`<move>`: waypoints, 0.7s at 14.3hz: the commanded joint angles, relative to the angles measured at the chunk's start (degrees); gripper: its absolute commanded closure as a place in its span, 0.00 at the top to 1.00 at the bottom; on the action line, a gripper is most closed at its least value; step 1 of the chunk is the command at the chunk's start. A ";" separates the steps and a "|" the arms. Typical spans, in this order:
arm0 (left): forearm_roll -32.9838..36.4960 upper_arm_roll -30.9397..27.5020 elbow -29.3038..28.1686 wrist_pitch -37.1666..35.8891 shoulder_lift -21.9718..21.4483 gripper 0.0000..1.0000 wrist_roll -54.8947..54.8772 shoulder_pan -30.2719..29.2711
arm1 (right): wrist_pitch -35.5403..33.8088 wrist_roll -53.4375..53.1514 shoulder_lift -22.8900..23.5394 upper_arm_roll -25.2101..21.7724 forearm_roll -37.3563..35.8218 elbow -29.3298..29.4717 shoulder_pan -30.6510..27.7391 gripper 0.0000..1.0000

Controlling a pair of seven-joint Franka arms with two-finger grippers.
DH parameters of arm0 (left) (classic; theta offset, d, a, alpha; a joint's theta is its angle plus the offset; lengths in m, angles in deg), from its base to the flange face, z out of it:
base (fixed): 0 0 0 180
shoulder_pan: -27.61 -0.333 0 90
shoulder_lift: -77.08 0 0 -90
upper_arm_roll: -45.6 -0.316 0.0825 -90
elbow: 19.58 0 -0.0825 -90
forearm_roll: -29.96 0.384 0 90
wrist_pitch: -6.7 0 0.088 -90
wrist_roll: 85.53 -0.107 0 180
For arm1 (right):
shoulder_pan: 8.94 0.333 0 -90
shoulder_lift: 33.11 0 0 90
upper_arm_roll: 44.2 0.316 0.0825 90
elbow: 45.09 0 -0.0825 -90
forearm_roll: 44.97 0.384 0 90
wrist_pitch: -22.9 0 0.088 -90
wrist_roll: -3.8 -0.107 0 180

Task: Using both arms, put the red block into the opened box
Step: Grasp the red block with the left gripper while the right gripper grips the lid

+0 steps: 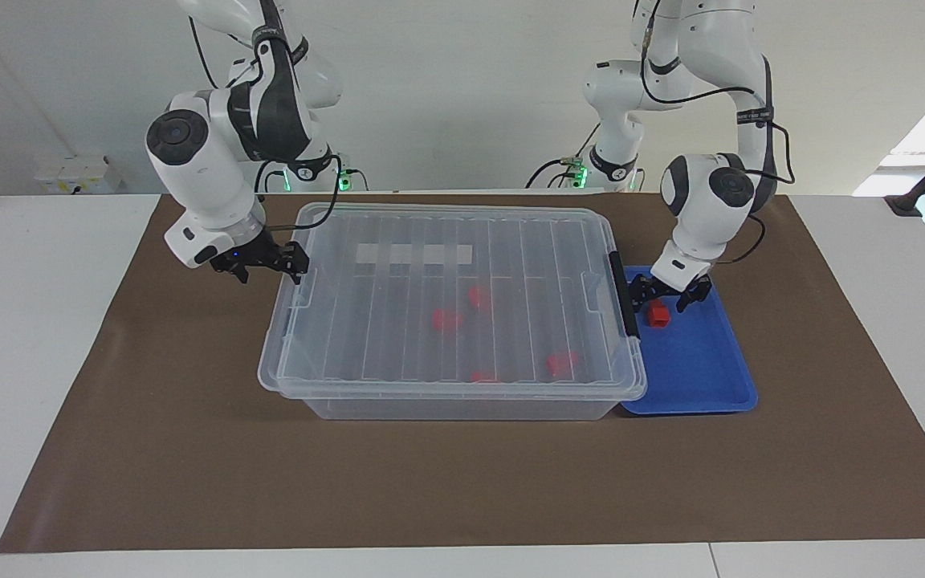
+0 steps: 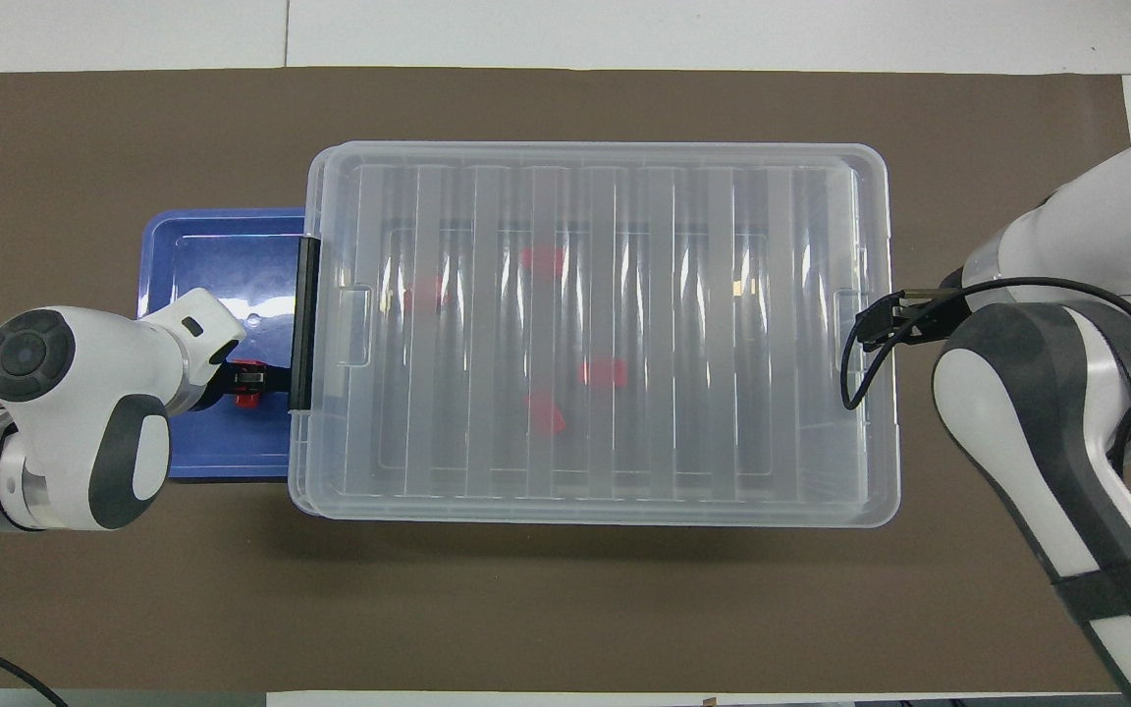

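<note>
Right now we see the left tool [image 1: 660, 296], at mid-right of the facing frame, released and straddling the red block [image 1: 657, 314] in the blue tray [image 1: 703, 377]. The right tool [image 1: 263, 264], also released, hovers at the box [image 1: 462, 385] lid's edge, mid-left.

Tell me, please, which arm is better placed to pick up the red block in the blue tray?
The left: its open claw straddles the red block in the blue tray. The right claw hangs by the box.

Red block [image 1: 657, 314] sits upright in the blue tray [image 1: 703, 377], right beside the clear box [image 1: 454, 313], whose ribbed lid is on.
</note>
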 commanded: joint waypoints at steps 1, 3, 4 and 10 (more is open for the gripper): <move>0.50 -0.19 -1.00 3.96 0.62 1.00 0.51 -0.49 | 1.45 1.44 -1.66 0.04 -0.58 -2.31 -0.37 1.00; 0.50 -0.19 -1.09 4.23 1.15 1.00 0.51 -0.49 | 1.53 2.06 -2.10 -0.31 -0.58 -2.67 -0.37 1.00; 0.50 -0.19 -1.09 4.23 1.15 1.00 0.51 -0.49 | 1.53 2.93 -2.10 -0.49 -0.58 -2.67 -0.46 1.00; 0.50 -0.19 -1.44 3.62 0.97 0.00 5.85 -0.49 | 2.68 7.33 -1.92 -3.04 -0.76 -2.58 -0.46 1.00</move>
